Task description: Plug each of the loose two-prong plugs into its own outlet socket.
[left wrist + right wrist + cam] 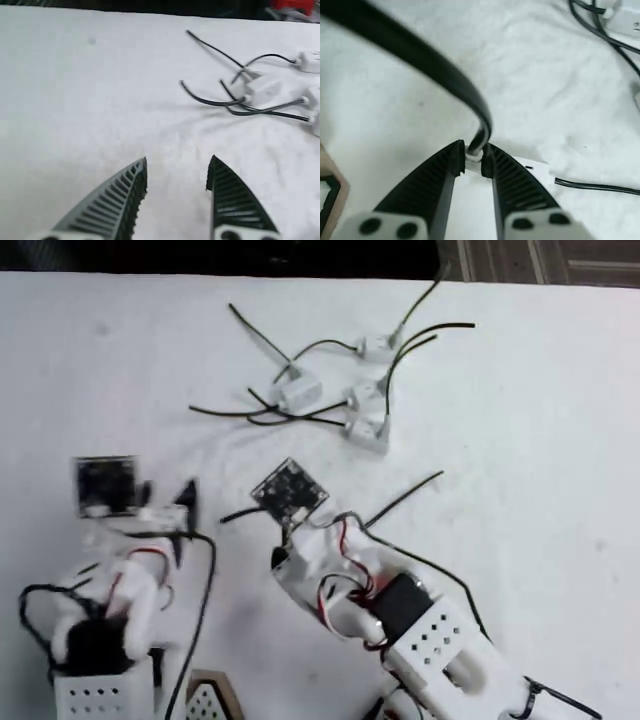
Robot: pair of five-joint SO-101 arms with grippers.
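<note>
The loose plug (534, 168) sits low over the desk (560, 390), clamped at its cord end in the right arm's jaws, with its black cord (435, 65) arching up and back over them. The tangle of white sockets (296, 392) lies ahead of that arm, farther up the desk, but the plug is already at its own socket. The left arm's jaws stand apart over bare desk.

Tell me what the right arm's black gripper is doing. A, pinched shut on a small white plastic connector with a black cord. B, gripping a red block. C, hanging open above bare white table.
A: the right gripper is pinched shut on the small white plastic connector where its black cord comes out.
</note>
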